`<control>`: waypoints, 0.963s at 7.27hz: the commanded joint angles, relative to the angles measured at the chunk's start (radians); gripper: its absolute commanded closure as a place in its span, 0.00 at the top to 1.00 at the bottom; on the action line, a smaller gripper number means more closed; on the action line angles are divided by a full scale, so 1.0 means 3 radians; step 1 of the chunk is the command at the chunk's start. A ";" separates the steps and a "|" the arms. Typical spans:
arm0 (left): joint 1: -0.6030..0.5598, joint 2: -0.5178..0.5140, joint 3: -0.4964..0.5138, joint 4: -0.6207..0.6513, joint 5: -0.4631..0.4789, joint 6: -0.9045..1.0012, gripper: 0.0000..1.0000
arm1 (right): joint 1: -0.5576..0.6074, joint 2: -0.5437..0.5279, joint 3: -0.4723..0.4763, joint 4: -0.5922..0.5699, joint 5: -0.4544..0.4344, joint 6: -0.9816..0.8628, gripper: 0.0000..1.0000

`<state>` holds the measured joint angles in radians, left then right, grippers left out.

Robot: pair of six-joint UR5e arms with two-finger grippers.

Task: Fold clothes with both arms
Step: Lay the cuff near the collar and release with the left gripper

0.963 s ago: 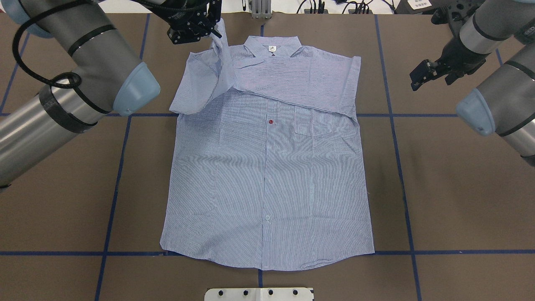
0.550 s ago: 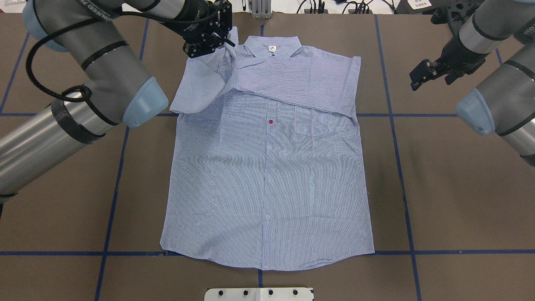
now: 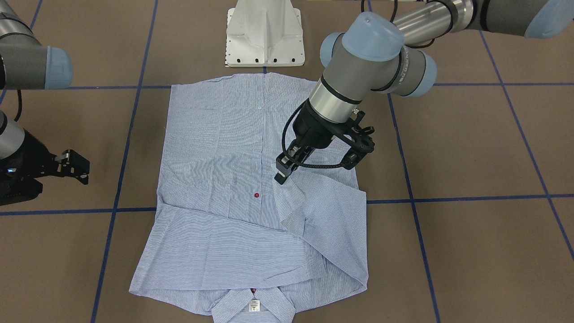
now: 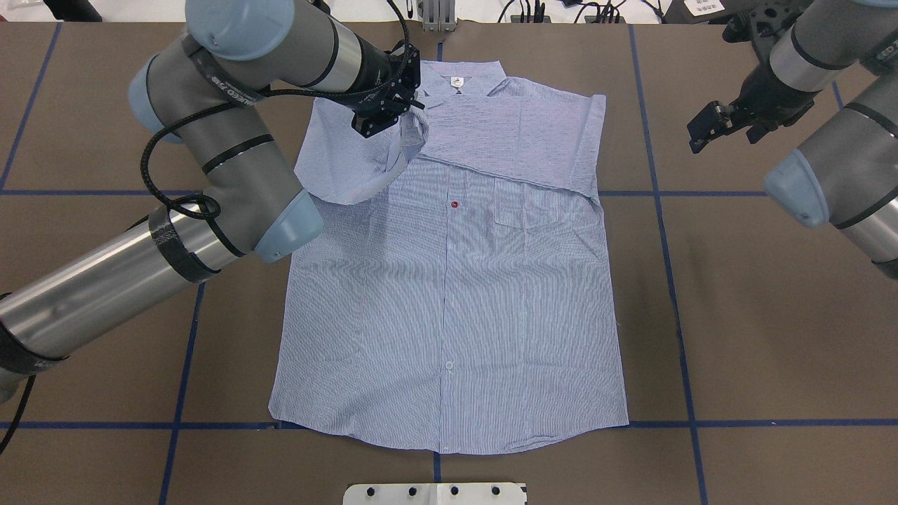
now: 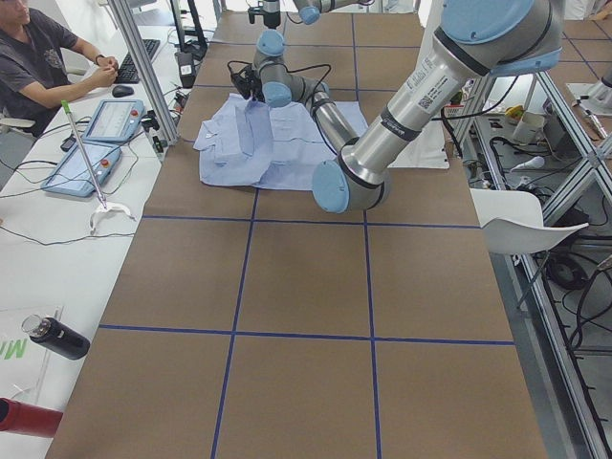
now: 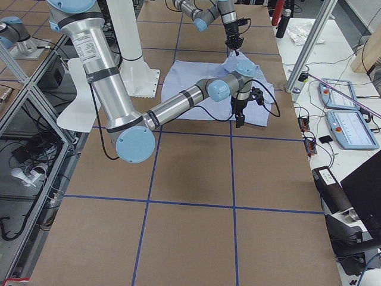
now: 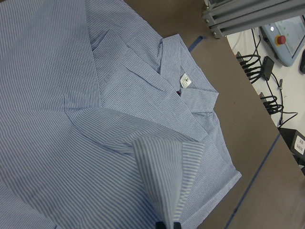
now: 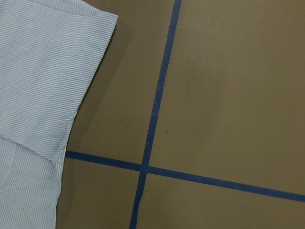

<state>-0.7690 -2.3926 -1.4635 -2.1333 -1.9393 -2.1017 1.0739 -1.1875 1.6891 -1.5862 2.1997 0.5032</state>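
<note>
The striped shirt point(image 4: 449, 301) lies flat, front up, on the brown table, collar at the far edge. One sleeve point(image 4: 519, 133) lies folded across the chest. My left gripper point(image 4: 401, 113) is shut on the other sleeve's cuff point(image 4: 410, 137) and holds it lifted above the shirt's upper left part, near the collar. The left wrist view shows its fingertips point(image 7: 159, 224) pinching the cuff point(image 7: 162, 176). In the front-facing view it point(image 3: 281, 178) hangs just right of the red button point(image 3: 256, 195). My right gripper point(image 4: 705, 130) is open and empty, hovering over bare table right of the shirt.
The white pedestal base point(image 3: 264, 36) stands at the near table edge by the shirt's hem. Blue tape lines point(image 4: 659, 210) grid the table. An aluminium post point(image 4: 438, 14) and cables sit past the far edge. An operator point(image 5: 38, 57) sits at a side desk.
My left gripper has carried the cuff from beyond the shirt's far left shoulder inward, to the right and nearer, folding the sleeve over the chest. The right arm has not moved.
</note>
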 commanded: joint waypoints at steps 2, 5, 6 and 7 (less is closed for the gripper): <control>0.0012 -0.0098 0.0138 -0.0216 0.0190 -0.0372 0.00 | 0.0000 -0.0009 -0.0062 0.0021 0.0000 0.0000 1.00; 0.0017 -0.0150 0.0138 -0.0441 0.0190 -0.0710 0.00 | 0.0000 -0.0014 -0.0088 0.0021 -0.0005 -0.0005 1.00; 0.0017 -0.0139 0.0138 -0.0532 0.0195 -0.0806 0.00 | 0.0000 -0.0009 -0.0088 0.0021 -0.0005 -0.0005 1.00; 0.0017 -0.0134 0.0204 -0.0650 0.0211 -0.0909 0.00 | 0.0000 -0.0014 -0.0098 0.0021 -0.0005 -0.0005 1.00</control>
<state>-0.7640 -2.4345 -1.4166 -2.2907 -1.8800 -2.3386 1.0738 -1.1911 1.6621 -1.5800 2.1982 0.5017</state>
